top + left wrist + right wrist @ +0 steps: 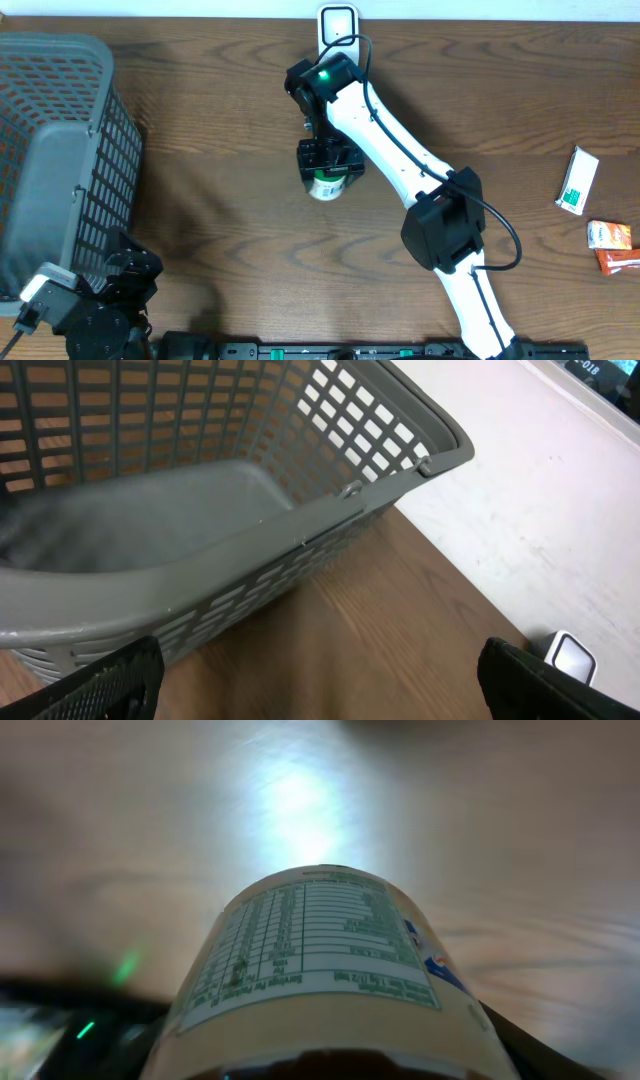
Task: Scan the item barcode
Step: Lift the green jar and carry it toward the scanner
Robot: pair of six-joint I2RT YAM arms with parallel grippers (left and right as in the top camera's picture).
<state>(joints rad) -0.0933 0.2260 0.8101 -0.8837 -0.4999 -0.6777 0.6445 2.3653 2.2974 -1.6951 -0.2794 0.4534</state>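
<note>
The item is a cream-coloured bottle (323, 185) with a green-edged nutrition label (315, 945). It hangs over the middle of the wooden table, and my right gripper (328, 160) is shut on it. In the right wrist view the bottle fills the space between the jaws of the right gripper (330, 1055); no barcode shows on the side facing the camera. A white scanner (338, 24) stands at the table's far edge, just beyond the right arm. My left gripper (128, 272) rests at the front left beside the basket, and the left wrist view shows the left gripper (320, 685) open and empty.
A grey plastic basket (60, 140) takes up the left side, its slotted wall (300, 550) close ahead of the left wrist. A green-and-white box (577, 180) and orange packets (612, 245) lie at the right edge. A small white device (570, 657) sits by the pale wall.
</note>
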